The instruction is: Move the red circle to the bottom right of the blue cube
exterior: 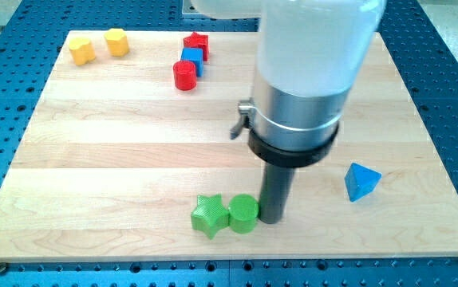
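The red circle (184, 76) stands near the view's top, touching the lower left of the blue cube (192, 60). A red star (195, 42) sits just above the blue cube. My tip (273, 219) is far below them, near the view's bottom, right beside the green circle (243, 214) on its right side. The rod hangs from a large silver and white arm body that hides part of the board's top middle.
A green star (210, 215) touches the green circle's left. A blue triangular block (361, 182) lies at the right. Two yellow blocks (82, 50) (116, 41) sit at the top left. The wooden board (93, 159) ends close below the green blocks.
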You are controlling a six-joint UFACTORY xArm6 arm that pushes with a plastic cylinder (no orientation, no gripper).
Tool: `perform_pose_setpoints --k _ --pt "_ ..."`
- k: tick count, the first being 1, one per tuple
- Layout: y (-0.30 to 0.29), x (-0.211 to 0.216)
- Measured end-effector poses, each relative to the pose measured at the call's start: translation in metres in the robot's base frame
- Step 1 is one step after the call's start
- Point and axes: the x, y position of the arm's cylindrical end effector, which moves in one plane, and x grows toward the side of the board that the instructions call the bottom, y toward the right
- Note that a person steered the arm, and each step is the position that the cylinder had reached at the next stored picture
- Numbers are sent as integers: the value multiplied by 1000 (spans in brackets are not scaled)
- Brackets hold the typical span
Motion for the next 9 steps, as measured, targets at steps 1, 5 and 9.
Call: perform_pose_setpoints --k 1,5,9 --pt "-21 -59" --pt "-169 -247" --pt "50 -215"
